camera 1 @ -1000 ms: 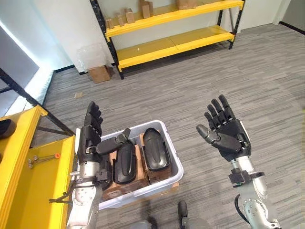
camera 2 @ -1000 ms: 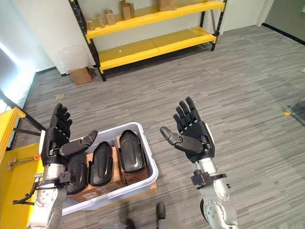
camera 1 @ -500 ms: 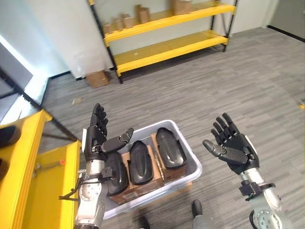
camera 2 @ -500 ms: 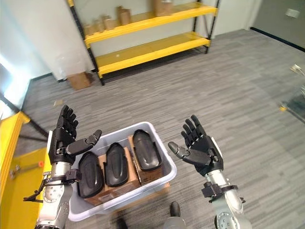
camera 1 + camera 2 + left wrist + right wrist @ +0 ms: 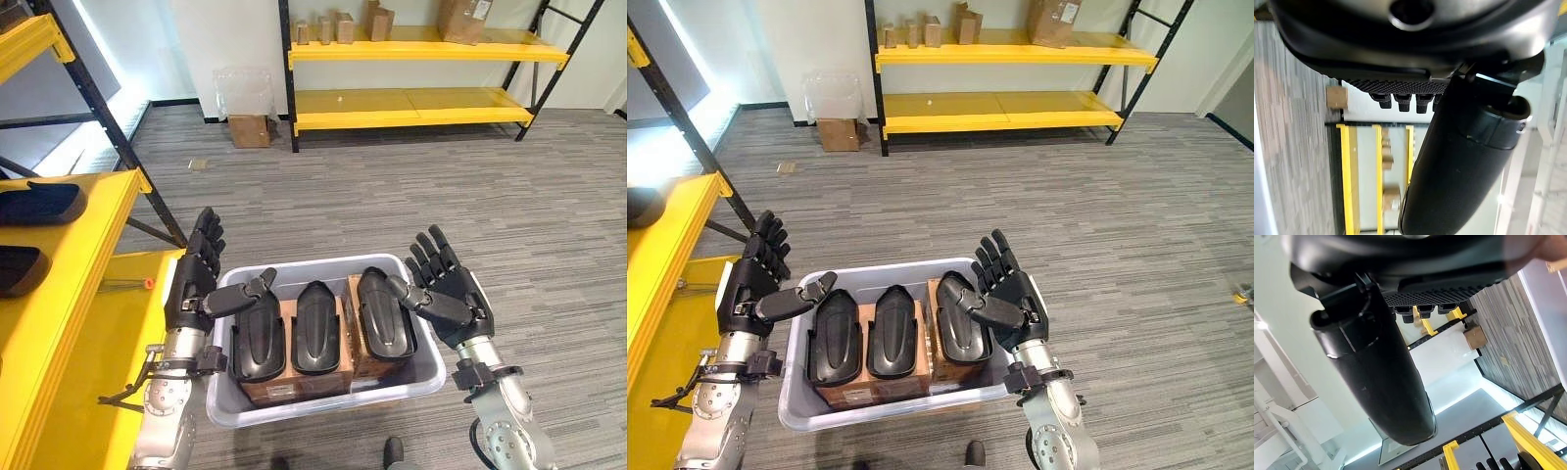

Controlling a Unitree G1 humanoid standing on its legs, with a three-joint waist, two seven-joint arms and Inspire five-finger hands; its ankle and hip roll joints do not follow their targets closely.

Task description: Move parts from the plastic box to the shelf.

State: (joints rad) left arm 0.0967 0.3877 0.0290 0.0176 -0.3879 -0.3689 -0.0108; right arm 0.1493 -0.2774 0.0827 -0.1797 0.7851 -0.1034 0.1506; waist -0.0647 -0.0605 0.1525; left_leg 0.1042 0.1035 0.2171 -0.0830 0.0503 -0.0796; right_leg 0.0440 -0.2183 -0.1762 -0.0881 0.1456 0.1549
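A grey plastic box stands on the floor in front of me. Three black oblong parts lie in it side by side on cardboard: left, middle and right. My left hand is raised at the box's left rim, open, its thumb reaching over the left part. My right hand is raised over the box's right rim, open, palm facing inwards, holding nothing. The yellow shelf at my left bears two black parts.
A second yellow rack with several cardboard boxes stands against the far wall. A small cardboard box with clear plastic on top stands on the floor beside it. Grey carpet stretches between the rack and the box.
The camera has swung and the whole picture has shifted: the box now lies centred between the hands. My right hand now stands over the box's right rim. Both hands stay open.
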